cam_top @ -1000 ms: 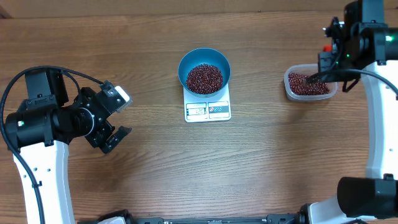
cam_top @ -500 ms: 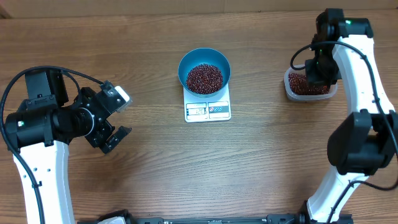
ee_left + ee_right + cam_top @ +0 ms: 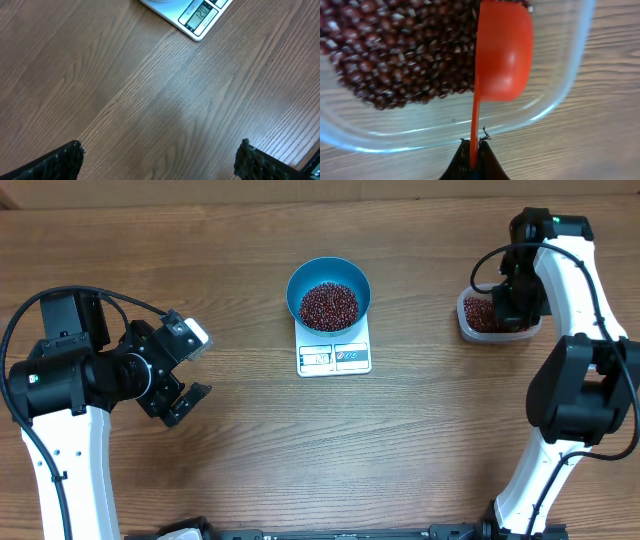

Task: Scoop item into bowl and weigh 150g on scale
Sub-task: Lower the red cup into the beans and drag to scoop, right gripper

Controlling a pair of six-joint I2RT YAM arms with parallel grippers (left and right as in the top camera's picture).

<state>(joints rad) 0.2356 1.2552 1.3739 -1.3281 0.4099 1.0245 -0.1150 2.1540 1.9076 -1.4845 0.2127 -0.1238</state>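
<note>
We find the right gripper (image 3: 474, 161) clamped on the handle of a red scoop (image 3: 502, 55). The scoop's cup sits just ahead of the jaws inside a clear tub (image 3: 560, 95), at the edge of the beans (image 3: 405, 55) there. Beans also lie in the blue bowl (image 3: 296, 288), which is seated on the scale (image 3: 335, 358), well apart from this gripper. The left gripper (image 3: 160, 162) stands wide open over the table (image 3: 150, 100), holding nothing, with the scale's display ahead of it.

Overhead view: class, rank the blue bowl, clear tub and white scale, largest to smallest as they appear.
Largest: blue bowl.
Then clear tub and white scale: too close to rank, because the bowl hides part of the scale.
</note>
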